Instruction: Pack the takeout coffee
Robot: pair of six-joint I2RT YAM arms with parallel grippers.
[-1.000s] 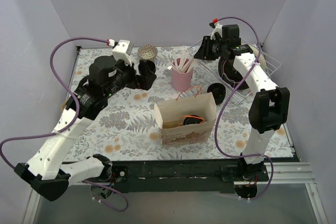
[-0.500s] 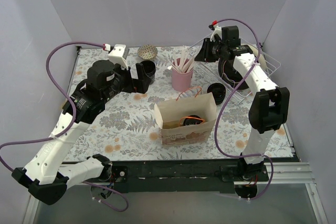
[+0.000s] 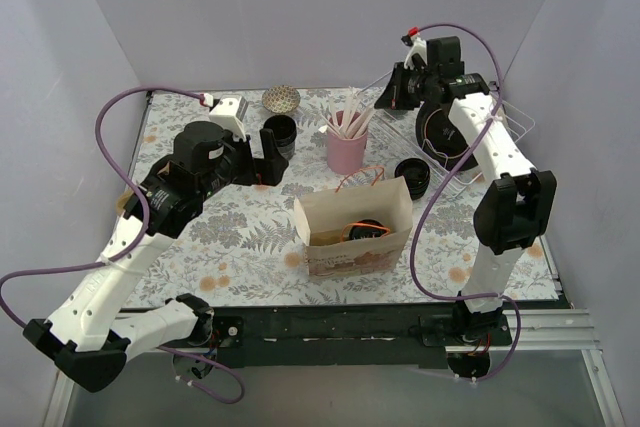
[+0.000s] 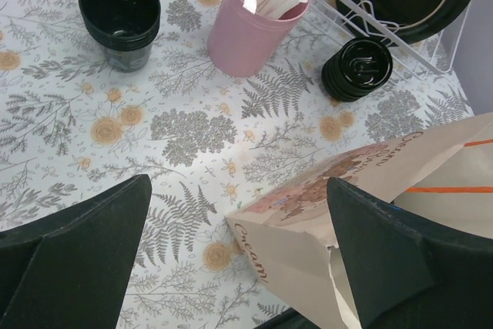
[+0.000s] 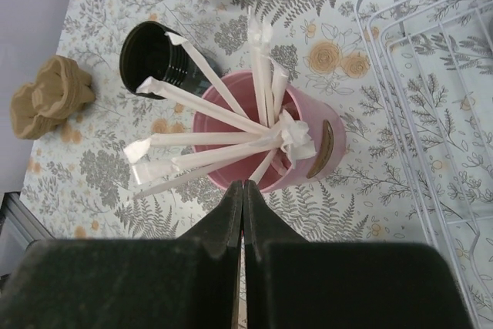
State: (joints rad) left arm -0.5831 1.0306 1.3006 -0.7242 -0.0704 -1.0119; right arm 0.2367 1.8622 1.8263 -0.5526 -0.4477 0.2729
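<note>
While the takeout coffee (image 3: 366, 230) sits down inside the paper bag (image 3: 345, 252) on the desk (image 3: 240, 247), the left gripper (image 4: 239, 184) hangs spread wide near the lidless black cup (image 4: 120, 7). The right gripper (image 5: 243, 190), pressed together, hovers over the pink straw cup (image 5: 300, 171).

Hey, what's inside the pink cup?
White paper-wrapped straws stand fanned out inside the pink cup. Their lower ends and the cup's bottom are hidden beneath them.

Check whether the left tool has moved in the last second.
Yes. The left tool has drawn back toward the near side, away from the lidless black cup, which has stayed in place.
</note>
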